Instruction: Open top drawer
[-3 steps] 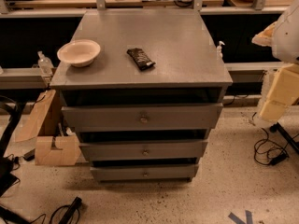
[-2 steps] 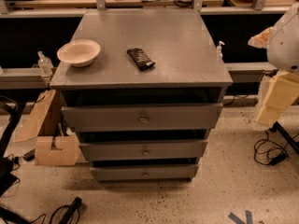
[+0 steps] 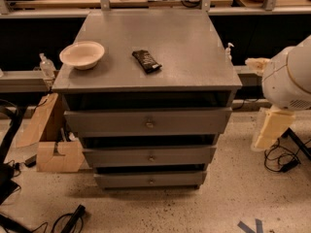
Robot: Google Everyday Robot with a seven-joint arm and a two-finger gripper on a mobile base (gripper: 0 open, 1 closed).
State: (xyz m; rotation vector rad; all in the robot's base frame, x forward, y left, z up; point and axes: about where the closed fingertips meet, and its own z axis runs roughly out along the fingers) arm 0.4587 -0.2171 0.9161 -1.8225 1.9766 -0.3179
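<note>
Camera view: on the cabinet (image 3: 184, 47) top a pale bowl (image 3: 81, 54) sits near the front-left corner and a dark wrapped bar (image 3: 146, 61) lies mid-top, both likely just left there, clear of the drawers. Under the front edge, the top drawer (image 3: 107, 123) looks shut, its 1 knob (image 3: 149, 124) centred for pulling. The gripper (image 3: 270, 128) hangs beyond the cabinet's right side, well apart from the knob, its fingers apart. No writing is readable.

Three grey drawers (image 3: 150, 156), top drawer (image 3: 148, 122) widest; one bowl (image 3: 81, 54) and one dark bar (image 3: 146, 61) on the desk (image 3: 194, 47); one claw (image 3: 269, 127) at right.
</note>
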